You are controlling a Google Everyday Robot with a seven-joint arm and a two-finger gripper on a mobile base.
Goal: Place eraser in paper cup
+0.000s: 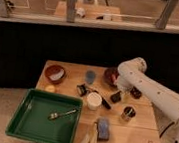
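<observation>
On the wooden table (pixel 134 139) stand a green tray (pixel 54 95), a brown bowl (pixel 55 73), a blue-grey cup (pixel 90 76), the paper cup (pixel 94 100) and a metal can (pixel 127 113); the claw (pixel 120 90) is low at the eraser (pixel 115 97).

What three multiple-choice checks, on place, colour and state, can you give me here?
1. The gripper is: A over the tray; B at the eraser, right of the paper cup; C off the table.
2. The tray is: A green; B red; C white.
3. The eraser is: A inside the paper cup; B outside it; C in the tray.
Answers: B, it hangs right at the eraser; A, its walls and floor are green; B, the dark bar shows beside the cup, not in it.
</observation>
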